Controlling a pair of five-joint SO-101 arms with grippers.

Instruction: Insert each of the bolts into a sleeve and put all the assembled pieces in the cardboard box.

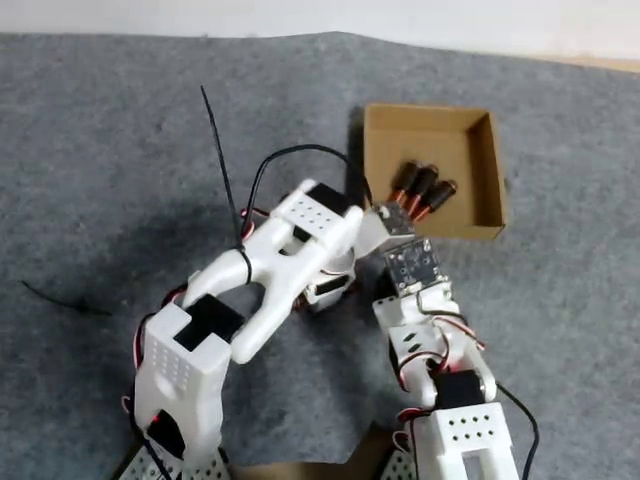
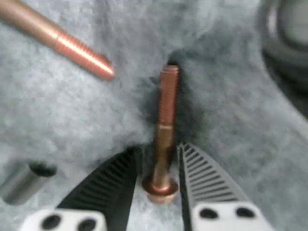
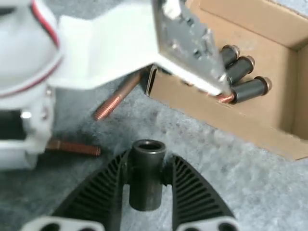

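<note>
A grey felt mat (image 1: 120,150) covers the table, and both arms lean in over its middle. The left arm (image 1: 260,270) slants in from the near left corner and the right arm (image 1: 440,350) rises from the near right. Their wrists meet just in front of the cardboard box (image 1: 497,170), and from above they cover the patch of mat beneath them. In the right wrist view the left arm's housing cuts off one corner of the cardboard box (image 3: 202,103). Three assembled pieces (image 1: 420,190) lie side by side on the box floor. Their dark sleeves and copper heads (image 3: 245,72) are partly masked by that housing. The right gripper (image 3: 147,158) is clamped on a dark sleeve (image 3: 147,178), held upright with its bore open to the camera, above the mat near the box's front wall. The left gripper (image 2: 160,147) is closed in on a bolt (image 2: 166,120) just above its flanged head, with the threaded end pointing away over the mat. How hard the pads press is difficult to judge. The same bolt (image 3: 74,147) juts out from under the left wrist. A second bolt (image 2: 57,41) lies loose on the mat nearby, its head cut off at the frame edge. A loose sleeve (image 2: 21,180), blurred, rests beside the left gripper. A black cable tie (image 1: 220,150) lies on the mat.
</note>
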